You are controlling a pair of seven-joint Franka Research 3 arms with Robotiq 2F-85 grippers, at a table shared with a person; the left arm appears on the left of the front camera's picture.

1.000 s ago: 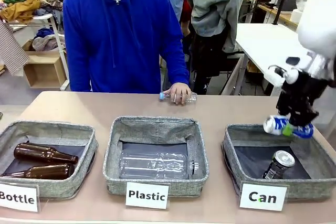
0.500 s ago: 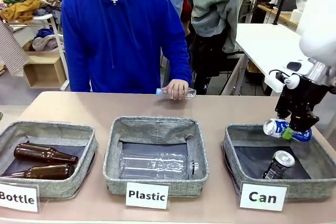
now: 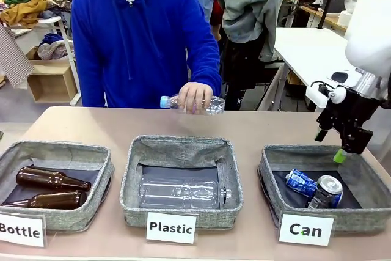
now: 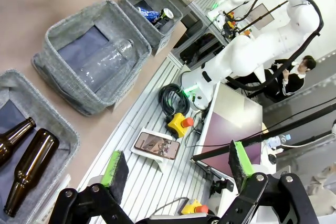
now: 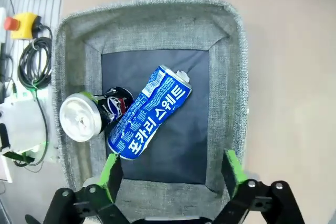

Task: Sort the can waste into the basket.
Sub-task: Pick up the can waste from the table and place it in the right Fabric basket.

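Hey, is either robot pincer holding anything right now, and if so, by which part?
No. The right pincer is open above the basket, with the blue can lying loose inside beside the black can. The left pincer is open and empty too.

The right gripper (image 3: 343, 146) hangs with its fingers spread and nothing between them. Below and beside the fingertips, the blue can (image 3: 300, 182) and black can (image 3: 327, 192) lie touching inside the Can basket (image 3: 273, 186).

bright even indoor light; soft shadows; wrist views wide-angle distorted
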